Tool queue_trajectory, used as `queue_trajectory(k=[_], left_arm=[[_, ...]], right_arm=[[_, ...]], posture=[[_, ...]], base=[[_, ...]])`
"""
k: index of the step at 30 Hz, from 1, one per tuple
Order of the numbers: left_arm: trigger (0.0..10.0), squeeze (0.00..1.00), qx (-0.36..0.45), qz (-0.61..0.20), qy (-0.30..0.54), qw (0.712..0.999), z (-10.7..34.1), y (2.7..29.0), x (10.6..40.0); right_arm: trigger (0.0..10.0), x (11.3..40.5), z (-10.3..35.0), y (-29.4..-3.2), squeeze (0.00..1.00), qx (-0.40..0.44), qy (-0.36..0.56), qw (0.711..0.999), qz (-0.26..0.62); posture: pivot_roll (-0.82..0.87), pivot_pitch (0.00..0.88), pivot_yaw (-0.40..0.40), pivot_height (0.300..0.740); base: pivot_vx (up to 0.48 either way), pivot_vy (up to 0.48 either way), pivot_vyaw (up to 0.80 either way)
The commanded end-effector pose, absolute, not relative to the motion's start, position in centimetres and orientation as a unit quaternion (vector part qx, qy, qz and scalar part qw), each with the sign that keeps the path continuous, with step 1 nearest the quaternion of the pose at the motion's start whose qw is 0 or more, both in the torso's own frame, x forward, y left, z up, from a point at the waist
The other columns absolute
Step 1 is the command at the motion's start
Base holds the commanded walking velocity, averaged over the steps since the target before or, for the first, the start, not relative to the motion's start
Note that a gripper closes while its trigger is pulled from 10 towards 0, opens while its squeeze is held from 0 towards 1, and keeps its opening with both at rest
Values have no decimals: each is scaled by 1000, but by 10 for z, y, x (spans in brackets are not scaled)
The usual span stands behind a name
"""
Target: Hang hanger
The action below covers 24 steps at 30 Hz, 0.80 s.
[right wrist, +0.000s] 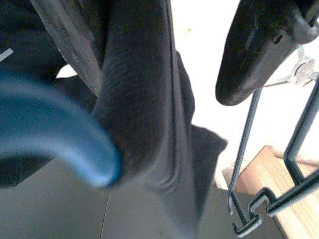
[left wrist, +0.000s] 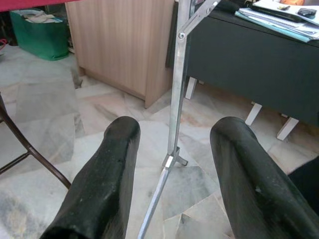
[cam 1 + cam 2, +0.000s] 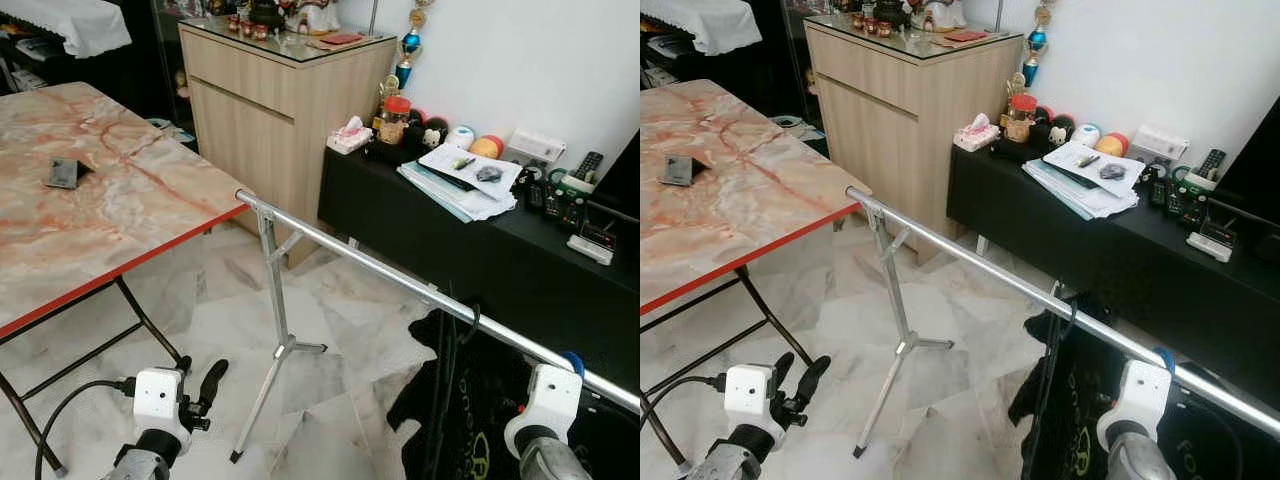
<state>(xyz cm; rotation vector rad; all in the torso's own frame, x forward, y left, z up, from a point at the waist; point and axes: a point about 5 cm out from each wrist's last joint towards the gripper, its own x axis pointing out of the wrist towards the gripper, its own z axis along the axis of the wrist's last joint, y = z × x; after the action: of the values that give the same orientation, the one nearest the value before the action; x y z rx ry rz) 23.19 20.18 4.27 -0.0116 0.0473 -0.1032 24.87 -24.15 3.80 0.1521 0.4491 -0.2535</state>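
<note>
The right claw [image 1: 164, 74] is reaching up just under the silver rail [image 3: 400, 282] of the clothes rack, its fingers wide open around a blue hanger [image 1: 55, 134] draped with a black garment [image 1: 149, 124]; the blue hook [image 3: 572, 362] is peeking over the rail, though whether it is resting on it I cannot tell. A black hanger [image 3: 460, 400] is already hanging nearby. The left claw [image 3: 205, 385] is hanging idle, fingers wide apart, above the marble floor [image 3: 320, 400].
</note>
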Motion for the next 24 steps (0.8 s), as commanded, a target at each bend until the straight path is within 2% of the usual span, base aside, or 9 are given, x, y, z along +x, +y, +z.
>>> queue_trajectory(k=[1,6,7,8,9,24], left_arm=[[10000,0,-3,-64,32,997,39,197,230],[10000,0,-1,-65,31,997,41,199,232],[10000,0,0,-64,31,997,41,200,232],[10000,0,0,-64,31,997,41,200,232],[10000,0,0,-63,31,998,41,200,232],[10000,0,-1,-57,28,998,41,201,231]], right_arm=[[10000,251,35,-237,0,88,225,963,-116],[10000,257,38,-226,0,104,211,967,-98],[3098,257,38,-226,0,104,210,967,-99],[3098,258,38,-226,0,104,210,967,-100],[0,258,38,-226,0,105,209,967,-100],[0,262,35,-217,0,114,200,968,-99]], posture=[[-19,26,-67,740],[-12,36,-67,740],[-10,42,-67,740],[-10,42,-67,740],[-8,47,-67,740],[-4,68,-64,740]], base=[[0,0,0],[0,0,0],[0,0,0],[0,0,0],[0,0,0],[0,0,0]])
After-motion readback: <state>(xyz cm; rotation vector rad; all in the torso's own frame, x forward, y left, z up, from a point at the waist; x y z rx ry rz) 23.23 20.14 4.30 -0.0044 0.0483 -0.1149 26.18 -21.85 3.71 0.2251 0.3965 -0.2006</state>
